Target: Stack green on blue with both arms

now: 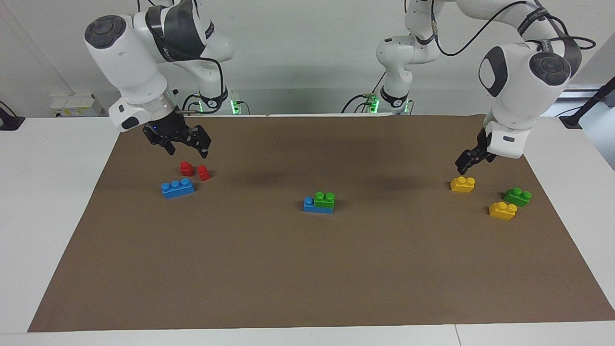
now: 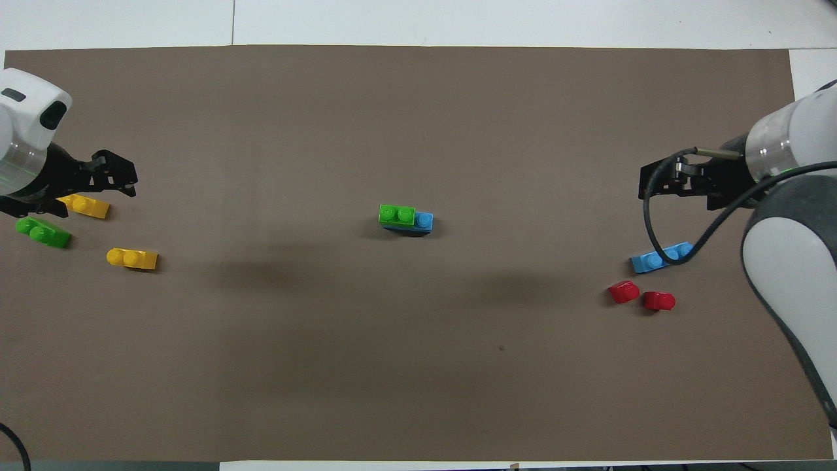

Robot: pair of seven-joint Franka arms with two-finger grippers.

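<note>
Both grippers are seen spread open and empty: the right gripper raised over the red bricks, the left gripper over a yellow brick. At mid-mat, the green brick is seated on the blue brick.

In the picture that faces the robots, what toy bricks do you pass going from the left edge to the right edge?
Loose blue brick → two red bricks → green-on-blue stack → yellow brick → second yellow brick → loose green brick.
</note>
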